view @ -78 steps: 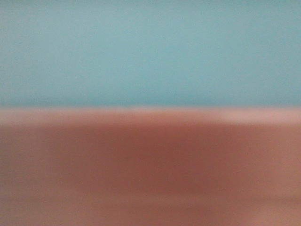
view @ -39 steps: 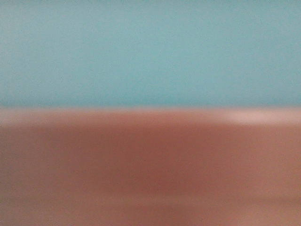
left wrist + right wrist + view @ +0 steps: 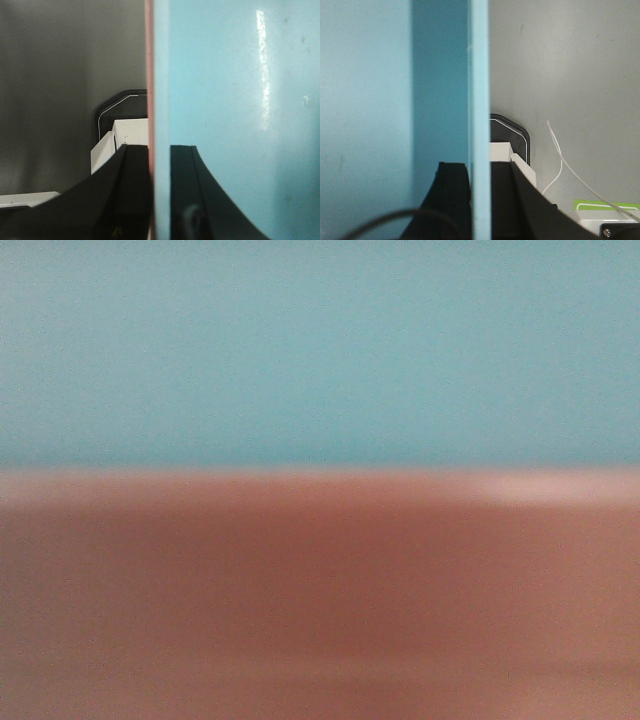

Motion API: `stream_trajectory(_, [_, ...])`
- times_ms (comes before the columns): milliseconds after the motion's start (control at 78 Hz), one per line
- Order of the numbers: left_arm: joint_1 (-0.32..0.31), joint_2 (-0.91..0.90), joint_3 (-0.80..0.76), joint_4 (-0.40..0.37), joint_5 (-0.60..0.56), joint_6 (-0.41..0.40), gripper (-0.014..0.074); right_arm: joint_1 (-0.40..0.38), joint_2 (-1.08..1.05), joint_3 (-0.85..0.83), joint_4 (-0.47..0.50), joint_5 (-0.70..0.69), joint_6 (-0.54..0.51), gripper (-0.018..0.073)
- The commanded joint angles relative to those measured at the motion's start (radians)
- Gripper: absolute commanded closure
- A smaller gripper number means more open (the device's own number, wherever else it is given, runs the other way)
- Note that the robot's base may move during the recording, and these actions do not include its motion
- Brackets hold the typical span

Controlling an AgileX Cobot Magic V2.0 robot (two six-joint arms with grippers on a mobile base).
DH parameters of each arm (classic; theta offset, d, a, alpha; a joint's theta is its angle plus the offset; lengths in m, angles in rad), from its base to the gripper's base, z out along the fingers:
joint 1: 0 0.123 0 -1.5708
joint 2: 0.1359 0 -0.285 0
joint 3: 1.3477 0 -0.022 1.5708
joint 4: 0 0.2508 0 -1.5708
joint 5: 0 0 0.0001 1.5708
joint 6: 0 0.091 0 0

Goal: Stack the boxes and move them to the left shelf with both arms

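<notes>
Glossy, flat-walled sky-blue plastic bin (image 3: 230,125) w/ salmon-pink plastic bin (image 3: 148,75) edge flush on its outer face. Both walls are pinched btwn left pincer (image 3: 155,155) black fingers. The right pincer (image 3: 479,167) is clamped on the blue wall. Green-white label (image 3: 605,205) to its right, text unreadable.

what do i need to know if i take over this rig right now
left gripper: shut on the nested wall, pink box outside, blue box inside.
right gripper: shut on the blue box wall.
front view is blurred, blue above pink.
done: boxes stacked, both grips on.
left: carry the stack to the left shelf, which is not in view. cannot tell if the stack is lifted.
</notes>
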Motion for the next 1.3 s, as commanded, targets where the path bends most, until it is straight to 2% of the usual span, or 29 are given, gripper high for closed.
stream_trajectory(0, [-0.007, -0.035, -0.033, -0.005, 0.06, 0.005, 0.0599, 0.0, -0.03, -0.03, -0.046, 0.041, -0.002, 0.0506])
stream_trajectory(1283, [-0.007, -0.035, -0.033, -0.005, 0.06, 0.005, 0.0599, 0.0, -0.03, -0.03, -0.046, 0.041, -0.002, 0.0506])
